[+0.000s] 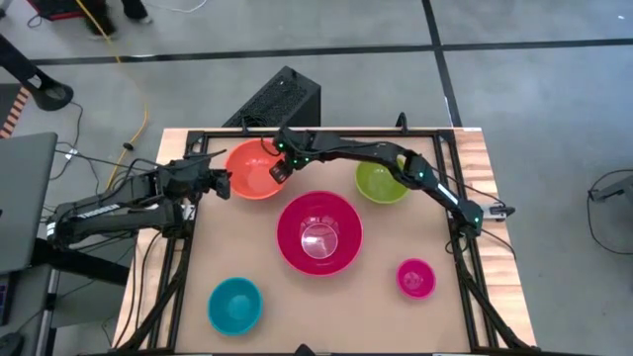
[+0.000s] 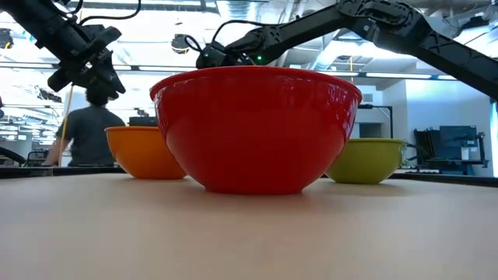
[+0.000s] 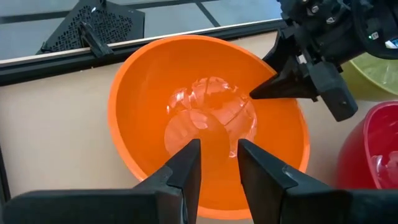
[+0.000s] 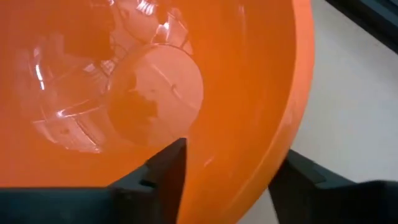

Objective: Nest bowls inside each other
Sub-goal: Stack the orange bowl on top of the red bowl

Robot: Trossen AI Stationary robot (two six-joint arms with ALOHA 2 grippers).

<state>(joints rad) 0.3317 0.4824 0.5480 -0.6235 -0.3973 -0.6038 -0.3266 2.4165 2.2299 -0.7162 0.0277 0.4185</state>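
The orange bowl (image 1: pixel 249 170) stands on its base at the table's far left. Beside it, the big red bowl (image 1: pixel 318 231) stands at the middle and the green bowl (image 1: pixel 381 182) at the far right. The pink bowl (image 1: pixel 415 278) and the blue bowl (image 1: pixel 234 304) stand near the front. My right gripper (image 4: pixel 235 152) is open astride the orange bowl's right rim. My left gripper (image 3: pixel 219 146) hovers open over that bowl's left rim, with nothing between its fingers. My right gripper comes slanting down from the table's right. It has the orange bowl's rim (image 4: pixel 283 134) between its fingers, one finger (image 4: pixel 171 168) inside the bowl and one (image 4: pixel 301 177) outside. Whether either finger touches the wall I cannot tell. The bowl rests on the table.
A black frame (image 1: pixel 297 133) runs round the table's edges, and a black box (image 1: pixel 277 99) sits on the floor behind the far edge. A person (image 2: pixel 84 132) stands in the room beyond the table. Bare tabletop lies between the blue and pink bowls.
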